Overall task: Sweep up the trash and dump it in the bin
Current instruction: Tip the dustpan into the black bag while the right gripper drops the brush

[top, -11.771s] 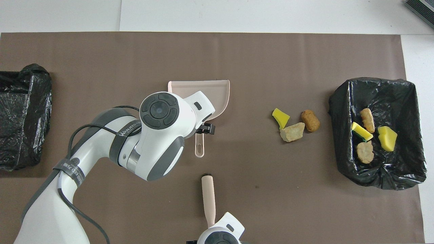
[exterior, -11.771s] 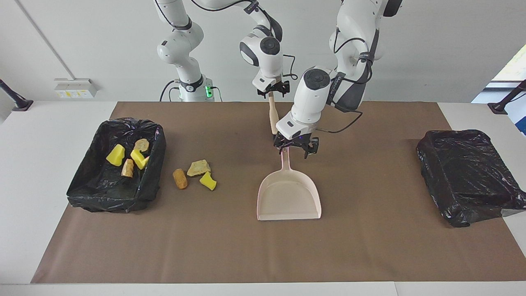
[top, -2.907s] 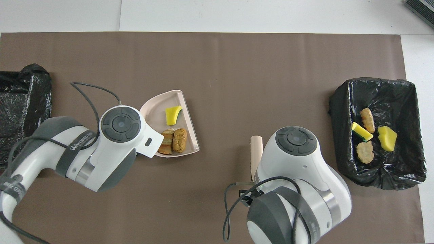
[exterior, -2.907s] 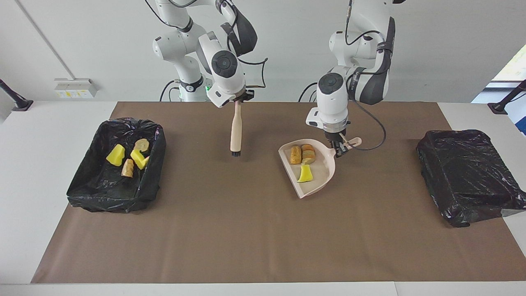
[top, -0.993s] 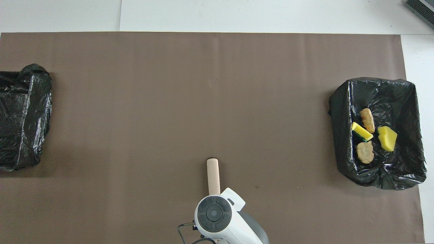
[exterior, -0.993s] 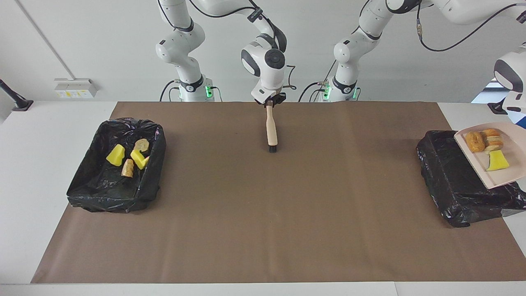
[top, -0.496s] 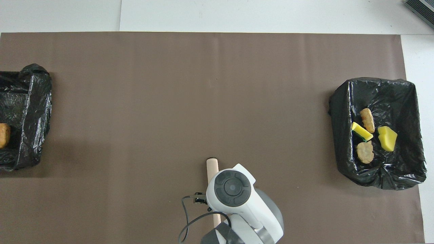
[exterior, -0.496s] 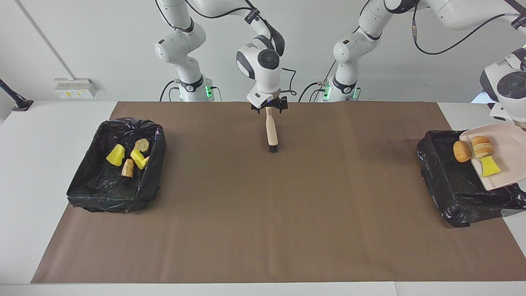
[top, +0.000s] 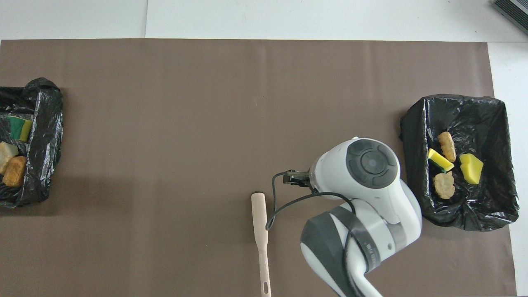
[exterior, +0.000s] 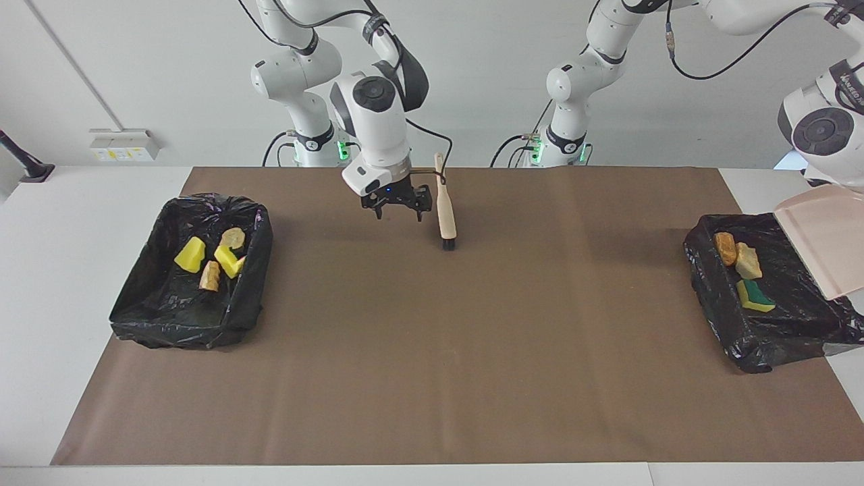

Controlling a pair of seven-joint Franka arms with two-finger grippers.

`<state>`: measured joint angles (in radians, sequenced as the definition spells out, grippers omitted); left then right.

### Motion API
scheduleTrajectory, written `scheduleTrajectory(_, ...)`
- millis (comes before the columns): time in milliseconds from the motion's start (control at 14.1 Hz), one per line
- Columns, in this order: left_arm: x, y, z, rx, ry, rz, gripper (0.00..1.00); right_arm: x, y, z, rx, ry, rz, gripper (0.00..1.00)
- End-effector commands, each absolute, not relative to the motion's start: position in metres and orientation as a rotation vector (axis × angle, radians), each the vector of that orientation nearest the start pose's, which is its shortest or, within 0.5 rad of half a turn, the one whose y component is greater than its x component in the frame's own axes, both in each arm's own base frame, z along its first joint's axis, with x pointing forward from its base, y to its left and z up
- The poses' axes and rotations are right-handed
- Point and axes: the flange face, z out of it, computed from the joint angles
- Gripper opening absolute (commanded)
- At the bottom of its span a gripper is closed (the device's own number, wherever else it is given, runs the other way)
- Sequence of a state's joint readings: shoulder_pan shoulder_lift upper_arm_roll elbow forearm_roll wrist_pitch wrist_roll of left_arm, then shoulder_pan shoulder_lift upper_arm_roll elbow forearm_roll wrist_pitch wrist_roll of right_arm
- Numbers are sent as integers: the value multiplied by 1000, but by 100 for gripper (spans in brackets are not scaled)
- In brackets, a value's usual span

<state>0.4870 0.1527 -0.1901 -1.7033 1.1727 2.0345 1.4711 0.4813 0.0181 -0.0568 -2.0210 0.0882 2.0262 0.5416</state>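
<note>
- Facing view: all the trash is in the bins. Three scraps [exterior: 748, 260] lie in the black-lined bin [exterior: 709, 283] at the left arm's end of the table, and four scraps [exterior: 214, 260] lie in the other bin [exterior: 135, 317] at the right arm's end.
- The pink dustpan [exterior: 820, 236] hangs tipped and empty over the first bin, under the left arm [exterior: 820, 131]. You cannot see the left gripper's fingertips at the frame edge, but it reads as clamped on the pan's handle.
- The right gripper [exterior: 396, 202] hovers over the mat with its fingers spread wide and nothing in them. It is just beside the brush [exterior: 444, 209] and apart from it. You cannot tell here whether the brush is upright or lying.
- Overhead view: the same three scraps [top: 14, 171] sit at the bin's [top: 41, 123] edge of view. The right gripper [top: 297, 178] is near the brush [top: 259, 214], not on it.
- Handling, as a judgement: expect the scraps to be very light. The sponge chunks look soft and springy, the bread-like pieces crumbly. Don't pinch them; carry them in the stiff, light pan, gripped by its handle, and take the brush by its slim handle.
</note>
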Motion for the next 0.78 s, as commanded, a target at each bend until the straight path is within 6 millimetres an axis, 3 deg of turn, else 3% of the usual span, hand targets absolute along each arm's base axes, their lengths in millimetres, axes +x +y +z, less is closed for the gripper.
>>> scheduleTrajectory(0, 599, 204, 563, -1605, 1620, 749, 0, 530, 165, 481, -3081, 188, 85, 100)
scheduleTrajectory(71, 605, 186, 565, -1659, 1633, 736, 0, 536, 146, 493, -3082, 139, 94, 100)
scheduleTrajectory(284, 620, 95, 555, -1757, 1728, 671, 0, 540, 110, 534, -3092, 168, -7, 100)
scheduleTrajectory(355, 619, 65, 552, -1773, 1742, 662, 0, 537, 99, 548, -3111, 178, -24, 100)
scheduleTrajectory(709, 604, -43, 536, -2109, 1628, 504, 0, 534, 67, 620, -3163, 105, -48, 100)
